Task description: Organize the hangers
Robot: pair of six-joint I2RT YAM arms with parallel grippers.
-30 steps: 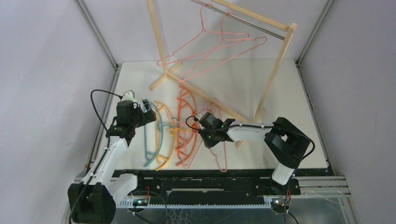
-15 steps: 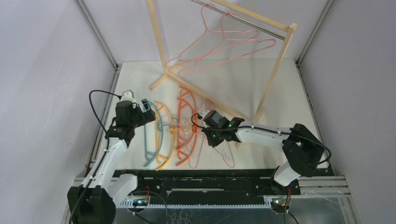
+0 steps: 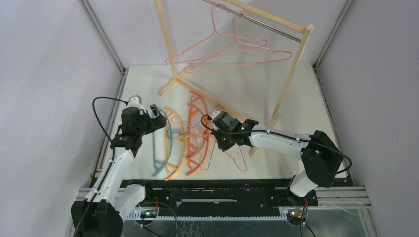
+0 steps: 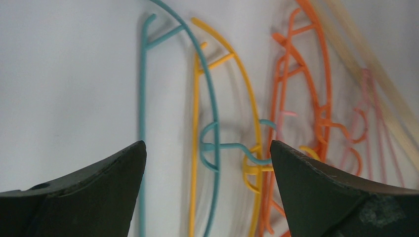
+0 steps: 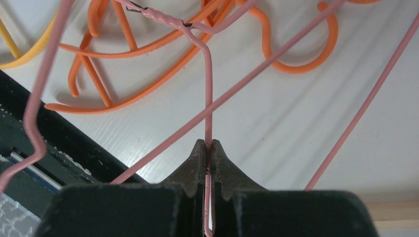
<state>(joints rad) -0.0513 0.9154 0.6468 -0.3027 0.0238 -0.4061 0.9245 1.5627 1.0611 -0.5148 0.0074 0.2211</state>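
Right gripper (image 5: 208, 148): jaws, shut a second ago, still pinched on a pink wire hanger (image 5: 209, 84) above the table (image 3: 296, 98), beside the orange hangers (image 3: 195, 133); hanging judged next; left gripper (image 4: 207, 163): spread wide, nothing held, over the teal hanger (image 4: 213, 113).

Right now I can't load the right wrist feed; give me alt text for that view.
The right gripper is shut on a thin pink wire hanger, pinching the wire just below its twisted neck. Behind it, orange plastic hangers lie on the white table, and a bit of a yellow hanger shows at left.
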